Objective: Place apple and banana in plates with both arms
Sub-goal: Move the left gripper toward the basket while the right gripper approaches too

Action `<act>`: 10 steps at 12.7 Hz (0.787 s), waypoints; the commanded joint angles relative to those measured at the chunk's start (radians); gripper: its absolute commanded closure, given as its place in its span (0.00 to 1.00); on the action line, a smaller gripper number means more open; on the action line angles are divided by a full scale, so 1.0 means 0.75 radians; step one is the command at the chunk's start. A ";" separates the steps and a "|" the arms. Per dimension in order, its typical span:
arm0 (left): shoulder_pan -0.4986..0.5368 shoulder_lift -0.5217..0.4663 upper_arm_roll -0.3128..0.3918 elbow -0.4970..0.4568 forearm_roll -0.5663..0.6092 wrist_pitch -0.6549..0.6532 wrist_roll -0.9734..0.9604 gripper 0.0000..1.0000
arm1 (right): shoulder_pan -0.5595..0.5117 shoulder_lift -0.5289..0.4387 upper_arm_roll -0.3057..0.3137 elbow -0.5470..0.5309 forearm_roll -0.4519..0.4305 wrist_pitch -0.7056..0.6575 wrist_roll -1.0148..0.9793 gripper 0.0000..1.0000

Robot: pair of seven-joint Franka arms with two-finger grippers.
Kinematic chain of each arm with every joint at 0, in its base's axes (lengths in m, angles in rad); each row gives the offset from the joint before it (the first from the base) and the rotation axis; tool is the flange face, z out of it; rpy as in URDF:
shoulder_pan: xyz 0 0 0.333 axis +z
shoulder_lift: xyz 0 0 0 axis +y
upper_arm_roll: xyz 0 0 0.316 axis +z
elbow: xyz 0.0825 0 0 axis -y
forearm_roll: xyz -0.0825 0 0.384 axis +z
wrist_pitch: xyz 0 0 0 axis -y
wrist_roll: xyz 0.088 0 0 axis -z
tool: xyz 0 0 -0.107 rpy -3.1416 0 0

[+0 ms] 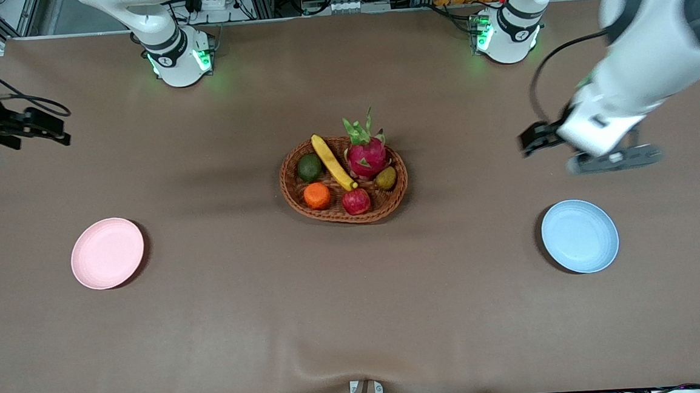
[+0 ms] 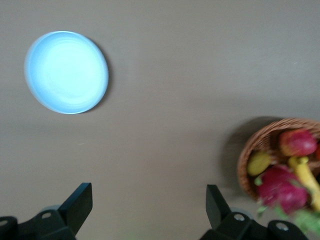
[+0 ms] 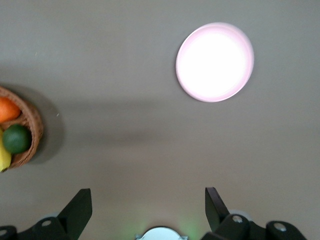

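All the fruits lie in the wicker basket (image 1: 344, 180) at the centre of the frame, so nothing is plated. The banana (image 1: 333, 162) runs diagonally, its long axis from upper left down to lower right, ending just above the apple (image 1: 356, 201). The pink plate (image 1: 107, 253) sits lower left, the blue plate (image 1: 580, 236) lower right, one apiece. The left gripper (image 2: 149, 202) hangs spread wide over bare cloth at right; the right gripper (image 3: 148, 205), at the left edge, gapes too.
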 commanded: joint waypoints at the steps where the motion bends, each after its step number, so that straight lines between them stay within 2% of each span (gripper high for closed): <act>1: -0.126 0.134 0.004 0.071 -0.006 0.110 -0.215 0.00 | 0.015 -0.005 0.072 -0.131 0.070 0.028 0.025 0.00; 3: -0.204 0.271 0.004 0.160 -0.006 0.182 -0.352 0.00 | 0.015 0.026 0.154 -0.168 0.091 0.049 0.025 0.00; 5: -0.294 0.402 0.008 0.263 0.000 0.223 -0.493 0.00 | 0.034 0.050 0.173 -0.205 0.148 0.051 0.025 0.00; 7: -0.346 0.490 0.010 0.298 0.002 0.311 -0.579 0.00 | 0.068 0.081 0.183 -0.220 0.232 0.035 0.023 0.00; 10: -0.407 0.590 0.008 0.302 -0.008 0.476 -0.602 0.00 | 0.073 0.115 0.330 -0.226 0.263 0.016 0.027 0.00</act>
